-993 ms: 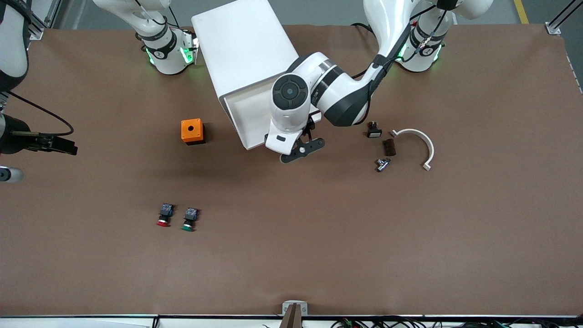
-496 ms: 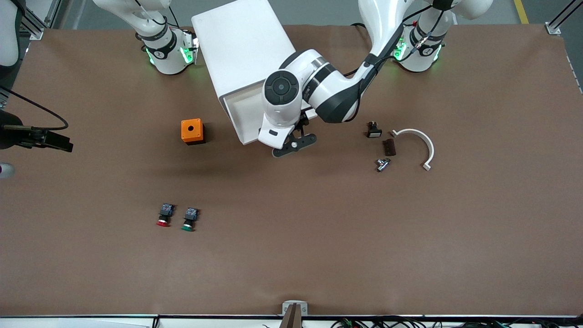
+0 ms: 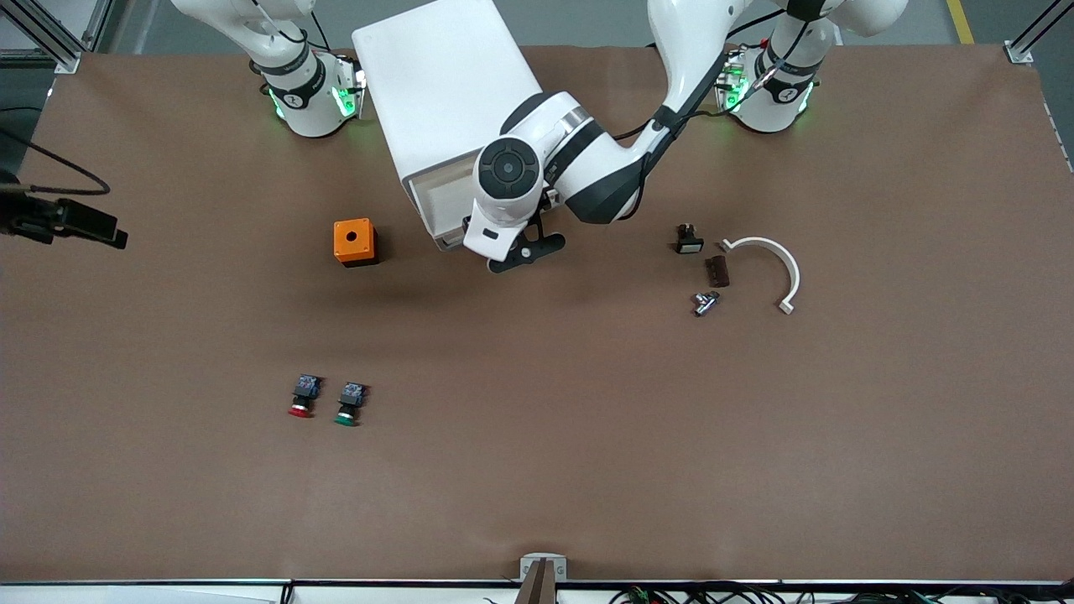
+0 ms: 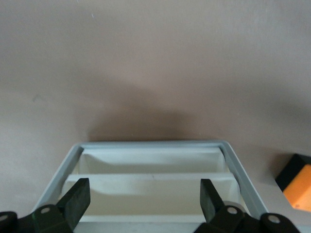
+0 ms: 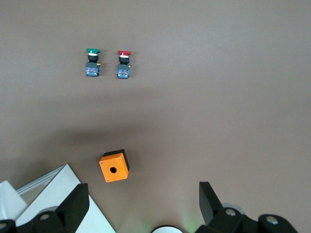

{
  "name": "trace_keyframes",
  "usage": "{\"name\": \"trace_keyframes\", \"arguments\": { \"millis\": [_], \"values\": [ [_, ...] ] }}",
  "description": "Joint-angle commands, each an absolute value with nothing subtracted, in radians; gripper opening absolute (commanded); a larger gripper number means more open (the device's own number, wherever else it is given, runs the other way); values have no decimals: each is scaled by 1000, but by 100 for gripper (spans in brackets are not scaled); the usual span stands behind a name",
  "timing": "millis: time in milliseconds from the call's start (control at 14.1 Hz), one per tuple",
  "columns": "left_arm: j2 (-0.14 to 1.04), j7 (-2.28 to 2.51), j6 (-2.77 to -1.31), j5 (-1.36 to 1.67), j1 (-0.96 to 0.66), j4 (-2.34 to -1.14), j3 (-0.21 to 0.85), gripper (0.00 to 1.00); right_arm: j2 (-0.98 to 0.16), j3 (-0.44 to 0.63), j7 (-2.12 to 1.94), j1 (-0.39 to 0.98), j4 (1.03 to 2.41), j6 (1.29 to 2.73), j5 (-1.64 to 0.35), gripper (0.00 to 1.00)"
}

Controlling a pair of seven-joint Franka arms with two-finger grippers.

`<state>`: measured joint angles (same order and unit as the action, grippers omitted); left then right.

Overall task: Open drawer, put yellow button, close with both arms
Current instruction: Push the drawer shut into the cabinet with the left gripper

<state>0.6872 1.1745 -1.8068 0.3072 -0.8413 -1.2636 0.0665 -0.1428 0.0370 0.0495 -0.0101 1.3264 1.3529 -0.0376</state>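
With the yellow button out of sight and the part-open drawer (image 4: 150, 144) bare inside, the left gripper (image 4: 143, 189), fingers spread over it, should push its front squarely while the open-fingered right gripper (image 5: 143, 194) waits above the desk (image 3: 587, 419).

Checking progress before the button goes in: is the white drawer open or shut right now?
Open: the drawer sticks out of the white cabinet, its bare inside showing between the open left gripper's fingers.
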Motion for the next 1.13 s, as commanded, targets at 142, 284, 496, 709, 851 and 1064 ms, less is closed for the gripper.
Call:
{"name": "trace_keyframes", "arguments": {
  "millis": [142,284,496,709,851,1064],
  "values": [
    [678,1169,-1818,409,-850,-1281,81,99,26,21,40,-26,1563,1477,-54,100],
    [678,1169,-1818,413,-854,-1290,83,99,52,18,41,-25,1589,1497,-55,100],
    [678,1169,-1818,466,-865,-1304,87,99,60,26,43,-32,1589,1496,-77,100],
    [678,1169,-1818,512,-873,-1313,89,99,57,26,40,-32,1586,1496,-77,100],
    [678,1169,-1818,540,-874,-1315,89,99,57,25,40,-32,1583,1491,-71,100],
    [678,1169,-1818,592,-880,-1341,89,99,58,25,35,-32,1583,1479,-63,100]
  ]
}}
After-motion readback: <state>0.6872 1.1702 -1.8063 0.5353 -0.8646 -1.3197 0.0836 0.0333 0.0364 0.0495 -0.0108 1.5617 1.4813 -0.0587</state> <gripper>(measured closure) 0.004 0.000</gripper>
